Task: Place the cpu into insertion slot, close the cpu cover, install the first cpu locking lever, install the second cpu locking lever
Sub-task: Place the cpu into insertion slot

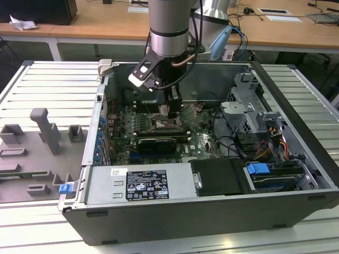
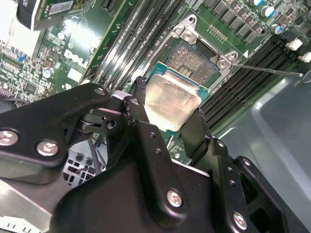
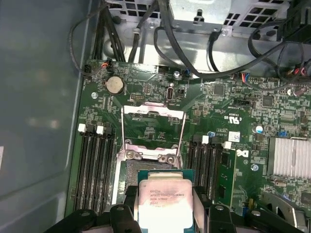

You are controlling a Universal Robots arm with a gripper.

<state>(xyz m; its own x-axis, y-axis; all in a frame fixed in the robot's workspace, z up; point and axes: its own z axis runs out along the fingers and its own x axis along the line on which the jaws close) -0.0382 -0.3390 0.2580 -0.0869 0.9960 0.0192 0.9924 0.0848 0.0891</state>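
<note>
The tool (image 2: 169,110) has the cpu (image 2: 171,97) pinched by two opposite edges, its fingers (image 2: 137,104) closed only to the chip's width. In both wrist views the cpu hangs just over the insertion slot (image 2: 192,60), partly covering it and not seated yet. The cpu cover (image 3: 152,127) is flipped open. It's all inside the open PC case (image 1: 296,159) on the bench (image 1: 47,79).

Wooden desks (image 1: 106,24) behind (papers scattered); pale slatted worktable (image 1: 47,79) below.
</note>
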